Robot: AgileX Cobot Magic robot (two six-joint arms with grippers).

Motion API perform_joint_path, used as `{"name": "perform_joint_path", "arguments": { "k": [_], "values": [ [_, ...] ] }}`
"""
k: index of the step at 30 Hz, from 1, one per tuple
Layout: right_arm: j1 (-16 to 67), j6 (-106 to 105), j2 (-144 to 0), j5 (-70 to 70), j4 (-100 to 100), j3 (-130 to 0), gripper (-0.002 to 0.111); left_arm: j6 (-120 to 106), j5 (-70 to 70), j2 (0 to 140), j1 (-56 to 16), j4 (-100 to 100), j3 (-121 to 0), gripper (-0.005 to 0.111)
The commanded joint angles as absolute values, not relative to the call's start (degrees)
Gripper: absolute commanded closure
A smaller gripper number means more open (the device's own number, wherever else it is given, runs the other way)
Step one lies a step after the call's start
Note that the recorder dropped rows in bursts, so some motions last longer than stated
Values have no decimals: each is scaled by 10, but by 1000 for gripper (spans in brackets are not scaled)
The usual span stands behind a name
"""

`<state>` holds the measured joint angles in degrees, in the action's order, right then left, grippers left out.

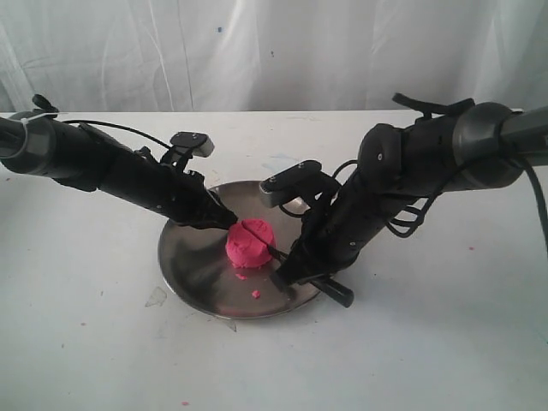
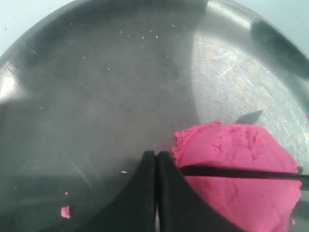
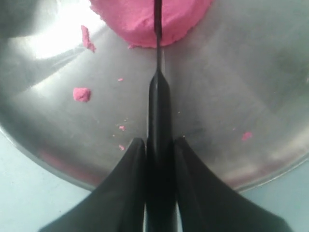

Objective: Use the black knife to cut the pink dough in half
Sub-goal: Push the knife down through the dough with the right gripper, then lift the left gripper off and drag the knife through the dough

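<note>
A rounded lump of pink dough [image 1: 249, 243] [image 2: 241, 174] [image 3: 145, 19] sits on the steel plate [image 1: 193, 270] near its middle. The black knife [image 3: 158, 116] [image 2: 241, 172] [image 1: 276, 250] lies with its blade sunk into the top of the dough, a dark slit running across the lump. My right gripper [image 3: 159, 145] [image 1: 287, 272] is shut on the knife's handle at the plate's right rim. My left gripper [image 2: 156, 155] [image 1: 229, 221] is shut with nothing in it, its tips against the dough's left side.
Small pink crumbs [image 3: 81, 94] [image 1: 255, 294] lie on the plate by the dough. The plate [image 3: 270, 154] [image 2: 96, 87] rests on a white table [image 1: 411, 360] before a white curtain [image 1: 257, 51]. The knife's handle end juts past the plate's rim.
</note>
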<state>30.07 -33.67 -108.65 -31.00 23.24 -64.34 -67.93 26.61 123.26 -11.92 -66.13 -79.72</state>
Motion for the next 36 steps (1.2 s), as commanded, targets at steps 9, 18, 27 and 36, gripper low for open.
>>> {"name": "perform_joint_path", "arguments": {
  "k": [9,18,27,36],
  "values": [
    [302,-347,-1076,-316,233,-646,108,-680,281,1233,-121,-668,-794,107],
    [302,-347,-1099,-319,233,-646,108,-680,281,1233,-121,-668,-794,107],
    [302,-347,-1106,-317,228,-646,108,-680,281,1233,-121,-668,-794,107],
    [302,-347,-1093,-326,228,-654,108,-679,281,1233,-121,-668,-794,107]
  ]
}}
